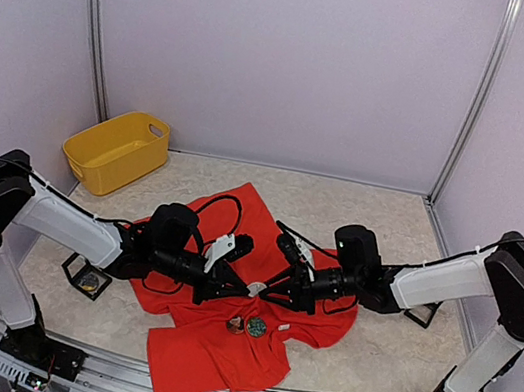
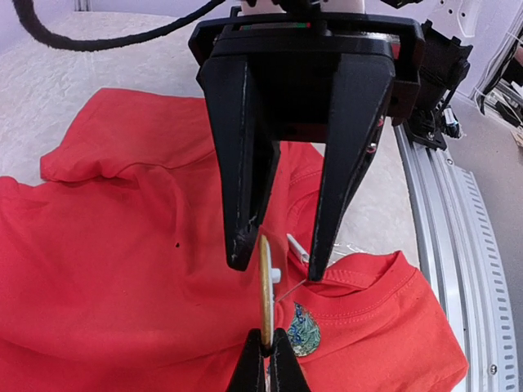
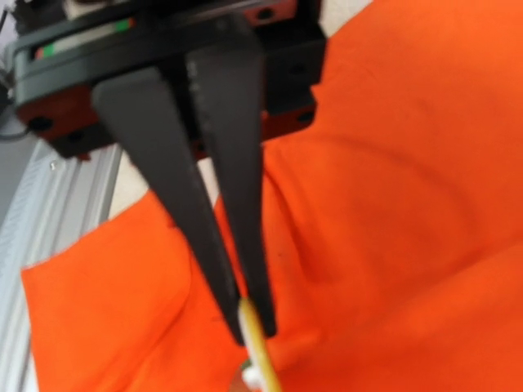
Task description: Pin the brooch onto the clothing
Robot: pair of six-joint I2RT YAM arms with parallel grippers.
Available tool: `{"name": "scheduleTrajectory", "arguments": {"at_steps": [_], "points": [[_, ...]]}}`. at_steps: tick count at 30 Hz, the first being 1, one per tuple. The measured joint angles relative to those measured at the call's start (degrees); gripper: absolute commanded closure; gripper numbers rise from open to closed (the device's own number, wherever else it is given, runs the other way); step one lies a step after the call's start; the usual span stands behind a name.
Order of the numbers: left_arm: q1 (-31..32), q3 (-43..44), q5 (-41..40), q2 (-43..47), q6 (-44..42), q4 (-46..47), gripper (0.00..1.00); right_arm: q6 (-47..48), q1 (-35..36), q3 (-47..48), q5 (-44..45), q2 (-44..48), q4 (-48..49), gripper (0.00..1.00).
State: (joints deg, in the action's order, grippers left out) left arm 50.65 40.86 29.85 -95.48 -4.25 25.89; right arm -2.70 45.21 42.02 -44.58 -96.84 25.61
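Red T-shirt (image 1: 213,360), yellow basket (image 1: 113,147), gold brooch (image 2: 265,282), green-patterned brooch (image 2: 304,331).

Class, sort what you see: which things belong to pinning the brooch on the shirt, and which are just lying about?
In the job: shirt; gold brooch, gripped by the left gripper; right gripper, open around it.
Lying about: basket; black box; teal brooch on the shirt.

Both arms (image 1: 65,220) have white links, black joints, looping black cables (image 2: 90,44) and tapered black claw fingers (image 2: 245,163).
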Motion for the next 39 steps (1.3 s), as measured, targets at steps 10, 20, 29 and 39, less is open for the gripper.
{"name": "scheduleTrajectory", "arguments": {"at_steps": [10,20,29,39], "points": [[0.0,0.0,1.01,0.0,-0.35,0.26,1.0,3.15,0.0,-3.96,0.04,0.17,5.6,0.62],[0.0,0.0,1.25,0.0,-0.81,0.26,1.0,3.45,0.39,-5.18,1.33,-3.61,14.43,0.63],[0.0,0.0,1.31,0.02,-1.38,0.24,1.0,2.91,0.79,-4.09,0.98,-5.51,16.61,0.65],[-0.02,0.0,1.18,0.02,-1.81,0.17,1.0,0.94,0.81,-3.06,0.35,-7.02,17.57,0.8]]}}
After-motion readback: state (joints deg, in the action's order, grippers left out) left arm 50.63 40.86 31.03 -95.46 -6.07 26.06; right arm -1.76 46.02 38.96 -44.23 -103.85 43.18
